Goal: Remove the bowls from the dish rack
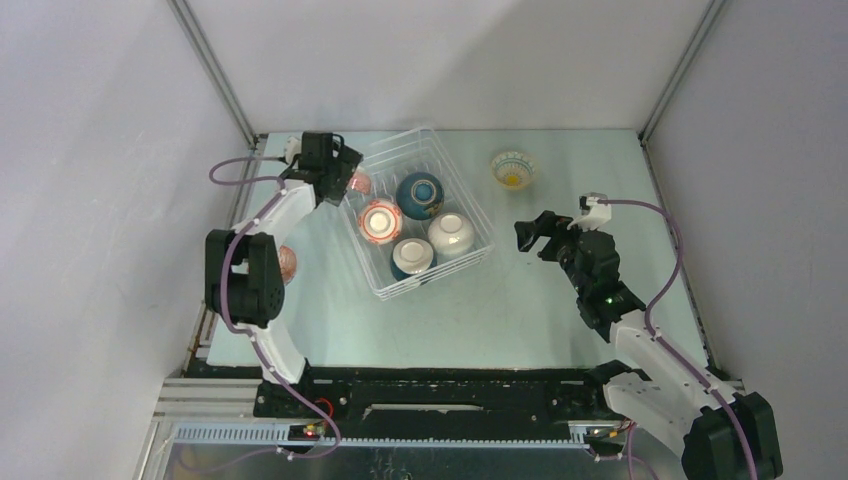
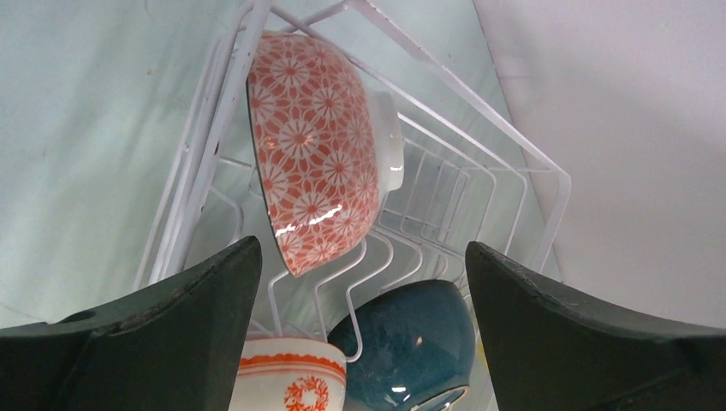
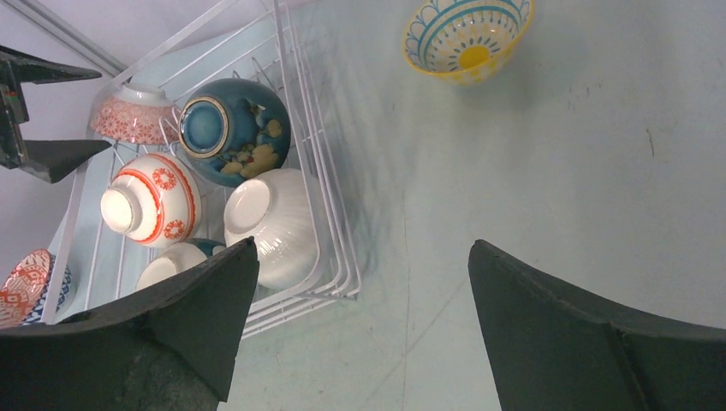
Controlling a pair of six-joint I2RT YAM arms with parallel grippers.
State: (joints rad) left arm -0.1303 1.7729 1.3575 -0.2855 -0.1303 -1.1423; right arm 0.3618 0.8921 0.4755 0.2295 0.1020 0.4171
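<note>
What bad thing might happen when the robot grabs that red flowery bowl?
1. The red flowery bowl stands on its edge in the dish rack and looks shiny. It might slip from the open left gripper and land on the teal bowl beside it.
2. The gripper hovers very close to the rack, so it might snag it and drag all the bowls along.

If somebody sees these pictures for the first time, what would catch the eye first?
The white dish rack at the middle of the table, holding five bowls, draws the eye first. The open left gripper hangs at its far left corner, above a tilted red flowered bowl. A yellow bowl sits alone on the table, right of the rack.
</note>
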